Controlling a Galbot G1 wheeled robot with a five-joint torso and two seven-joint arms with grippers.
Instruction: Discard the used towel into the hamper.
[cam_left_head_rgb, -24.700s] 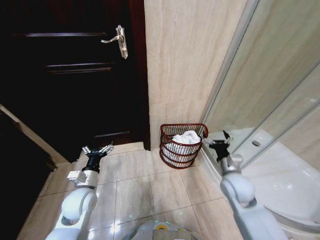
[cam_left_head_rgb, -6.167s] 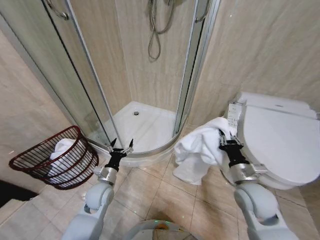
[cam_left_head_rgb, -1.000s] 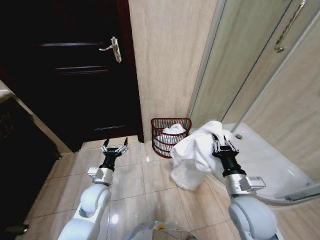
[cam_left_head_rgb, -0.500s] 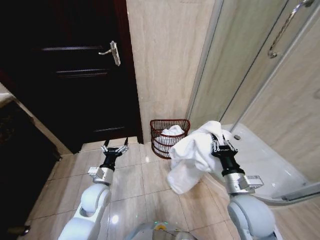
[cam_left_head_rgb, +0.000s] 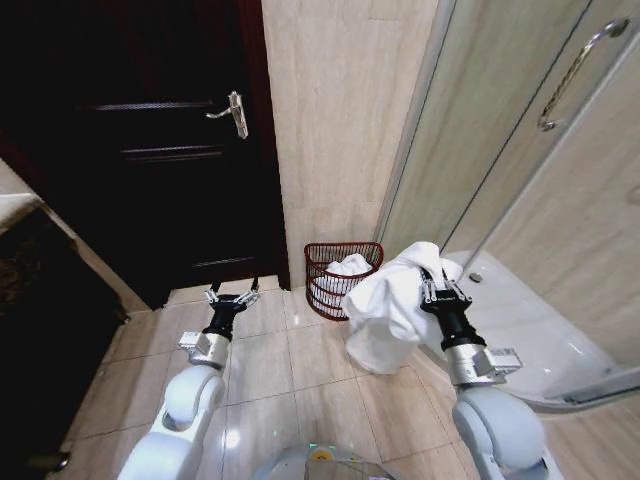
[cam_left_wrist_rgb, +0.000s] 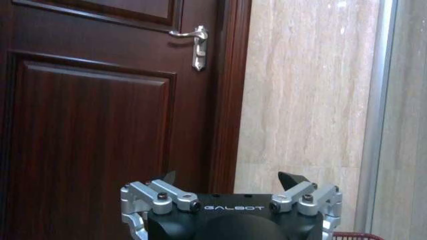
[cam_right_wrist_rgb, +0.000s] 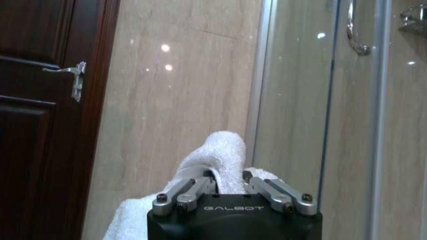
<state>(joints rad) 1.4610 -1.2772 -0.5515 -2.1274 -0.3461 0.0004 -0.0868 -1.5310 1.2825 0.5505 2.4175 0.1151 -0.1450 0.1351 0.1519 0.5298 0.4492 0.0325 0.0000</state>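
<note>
1. Right gripper (cam_left_head_rgb: 436, 287) clamped on the white towel (cam_left_head_rgb: 388, 312), hanging just beside the hamper (cam_left_head_rgb: 340, 276).
2. Hamper sits against the wall by the door (cam_left_head_rgb: 150, 150).
3. Left gripper (cam_left_head_rgb: 232, 296) spread wide, idle.

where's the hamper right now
In the head view the hamper stands on the floor against the beige wall, between the dark door and the glass shower enclosure.
</note>
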